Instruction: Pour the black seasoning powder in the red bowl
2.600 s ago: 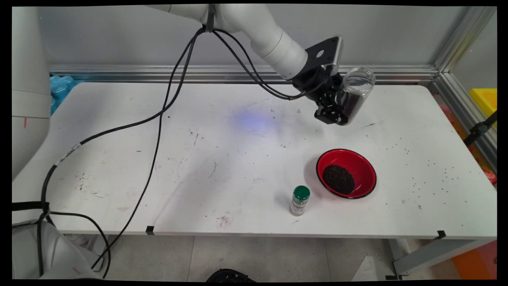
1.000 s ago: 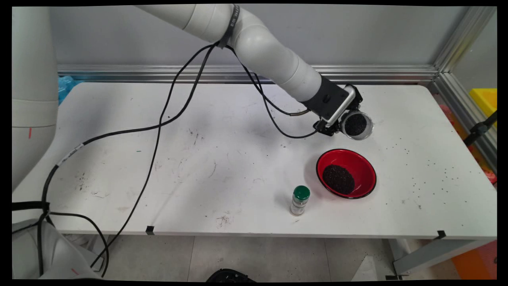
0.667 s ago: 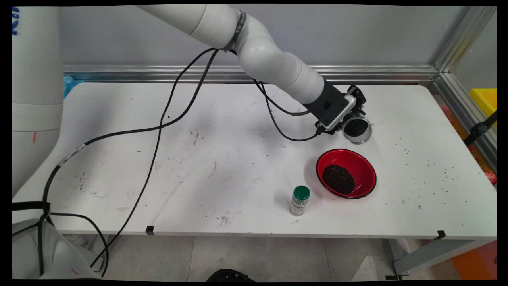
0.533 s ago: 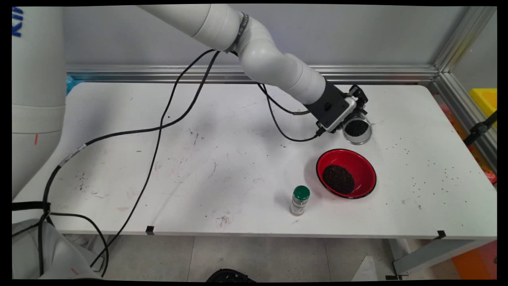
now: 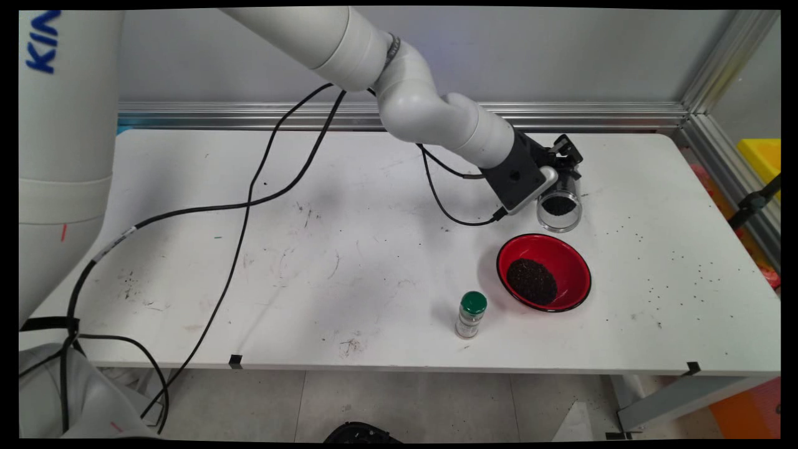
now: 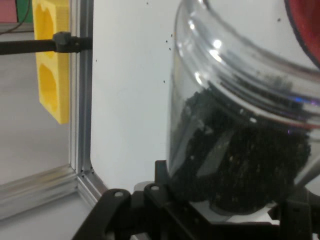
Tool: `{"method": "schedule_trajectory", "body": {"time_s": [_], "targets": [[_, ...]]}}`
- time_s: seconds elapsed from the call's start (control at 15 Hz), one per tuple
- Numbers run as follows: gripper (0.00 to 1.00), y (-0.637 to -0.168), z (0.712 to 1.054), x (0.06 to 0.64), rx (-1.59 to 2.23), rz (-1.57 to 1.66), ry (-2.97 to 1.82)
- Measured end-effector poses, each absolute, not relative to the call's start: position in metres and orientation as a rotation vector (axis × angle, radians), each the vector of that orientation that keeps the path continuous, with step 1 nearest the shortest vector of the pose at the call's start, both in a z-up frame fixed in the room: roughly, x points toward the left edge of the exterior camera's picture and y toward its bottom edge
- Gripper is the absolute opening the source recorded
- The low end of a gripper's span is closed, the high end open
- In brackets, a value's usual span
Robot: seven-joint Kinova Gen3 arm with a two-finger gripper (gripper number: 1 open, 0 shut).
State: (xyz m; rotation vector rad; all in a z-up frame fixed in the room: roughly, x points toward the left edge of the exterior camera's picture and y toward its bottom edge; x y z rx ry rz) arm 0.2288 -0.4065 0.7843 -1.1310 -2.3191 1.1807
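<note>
The fingers (image 5: 564,169) are clenched on a clear glass jar (image 5: 559,206) partly filled with dark granules (image 5: 558,204). In the main view the jar sits low over the white desk (image 5: 349,249), its open mouth turned toward the camera and slightly downward; whether its base touches the desk cannot be told. The hand view shows the black linkage (image 6: 150,210) rising from the bottom edge and closing round the jar's lower part (image 6: 240,165), the dark granules heaped inside against the glass wall, and the jar's threaded rim (image 6: 235,60) reaching away from the fingers.

Just beyond the jar's mouth, on the near side of the fingers, stands a red bowl (image 5: 570,259) with a black rim, holding a round heap of the same dark granules (image 5: 531,281). The jar and the bowl stand apart. A curved red edge (image 6: 305,30) shows at the hand view's upper right corner, past the jar's mouth.

Further toward the desk's near edge, beside the bowl and well apart from the fingers, a small spice bottle (image 5: 471,315) with a green cap stands upright.

Loose dark specks (image 5: 679,262) lie scattered over the desk on the side of the fingers away from the arm. An aluminium rail (image 5: 623,112) runs along the desk's far edge behind the fingers, and black cables (image 5: 249,193) hang from the arm across the desk.
</note>
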Motion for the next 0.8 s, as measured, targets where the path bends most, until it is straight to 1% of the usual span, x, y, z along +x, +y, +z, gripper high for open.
{"method": "schedule_trajectory", "body": {"time_s": [0.8], "targets": [[0.00, -0.4004, 0.7763, 0.2235, -1.253, 1.286, -2.282]]}}
